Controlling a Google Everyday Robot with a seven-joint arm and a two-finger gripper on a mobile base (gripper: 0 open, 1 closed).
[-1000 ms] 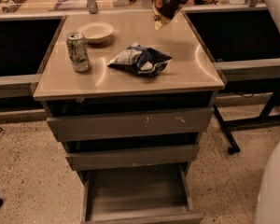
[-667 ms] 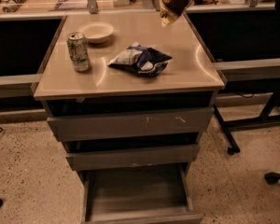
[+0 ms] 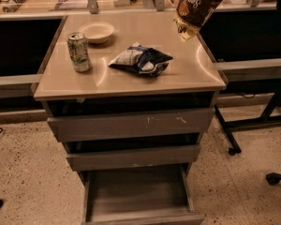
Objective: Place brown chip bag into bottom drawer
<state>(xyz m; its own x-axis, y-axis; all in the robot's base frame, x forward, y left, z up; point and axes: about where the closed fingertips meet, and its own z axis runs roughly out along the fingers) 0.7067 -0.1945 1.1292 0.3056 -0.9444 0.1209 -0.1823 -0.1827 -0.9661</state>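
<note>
The brown chip bag (image 3: 199, 7) hangs in the air at the top right, above the back right corner of the cabinet top, tilted with its cream bottom edge pointing down. Its upper end runs out of the top of the frame. My gripper is out of view above that edge, where the bag's top is. The bottom drawer (image 3: 136, 193) is pulled open at the foot of the cabinet, its grey floor bare. It is well below and to the left of the bag.
On the cabinet top (image 3: 187, 74) stand a green-white can (image 3: 78, 51), a cream bowl (image 3: 97, 32) and a dark blue-and-white snack bag (image 3: 141, 60). The two upper drawers (image 3: 131, 124) stick out slightly. Chair legs and castors (image 3: 276, 177) are at right.
The brown chip bag has moved to the right and slightly lower. The white arm part at the lower right edge has left the view.
</note>
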